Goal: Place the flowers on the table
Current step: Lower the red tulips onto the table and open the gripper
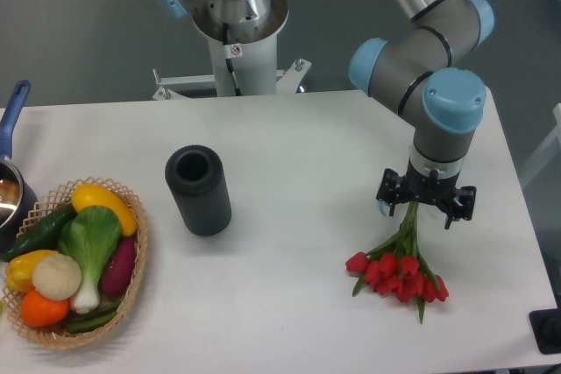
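Note:
The flowers (397, 272), a small bunch of red tulip buds with green stems, are at the right front of the white table (307, 137). The buds point toward the front edge and look to be touching or just above the tabletop. My gripper (412, 207) is directly over the stem ends, pointing down. The stems run up between its fingers, so it looks shut on them. The fingertips are mostly hidden under the wrist.
A dark grey ribbed cylinder (198, 190) stands left of centre. A wicker basket (140, 247) of vegetables sits at the front left, with a pot with a blue handle (12, 104) behind it. The arm's base (237, 32) is at the back.

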Tool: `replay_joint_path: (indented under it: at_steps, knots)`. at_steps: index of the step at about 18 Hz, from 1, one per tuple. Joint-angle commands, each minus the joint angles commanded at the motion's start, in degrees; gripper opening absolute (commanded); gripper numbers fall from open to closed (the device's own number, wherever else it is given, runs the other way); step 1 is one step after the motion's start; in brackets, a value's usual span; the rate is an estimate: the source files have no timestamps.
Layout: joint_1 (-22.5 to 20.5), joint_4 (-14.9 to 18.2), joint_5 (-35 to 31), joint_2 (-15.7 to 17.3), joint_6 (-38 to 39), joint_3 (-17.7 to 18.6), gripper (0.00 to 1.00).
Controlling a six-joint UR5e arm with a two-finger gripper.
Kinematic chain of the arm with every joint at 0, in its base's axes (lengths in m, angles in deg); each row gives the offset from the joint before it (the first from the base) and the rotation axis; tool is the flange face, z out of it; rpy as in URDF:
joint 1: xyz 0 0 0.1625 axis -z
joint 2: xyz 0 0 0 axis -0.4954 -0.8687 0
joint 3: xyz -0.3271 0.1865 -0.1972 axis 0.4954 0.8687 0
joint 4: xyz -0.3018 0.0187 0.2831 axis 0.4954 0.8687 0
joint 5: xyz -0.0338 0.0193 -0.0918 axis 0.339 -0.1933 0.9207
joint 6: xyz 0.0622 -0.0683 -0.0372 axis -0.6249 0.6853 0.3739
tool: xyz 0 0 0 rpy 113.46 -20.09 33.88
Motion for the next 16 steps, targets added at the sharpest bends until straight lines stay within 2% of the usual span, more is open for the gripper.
replay_joint_path:
  at_steps: [2,7,14,16]
  knots:
    - [-0.18,-0.18,-1.14,1.14,0.0,0.26,1.0]
    - [-2.46,-0.27,-1.67,1.59,-0.35,0.26,1.0]
    - [-4.04,-0.09,-1.76,4.92,-8.34,6.14,1.0]
    - [-4.4,-0.09,-1.76,5.36,-8.88,6.76,1.0]
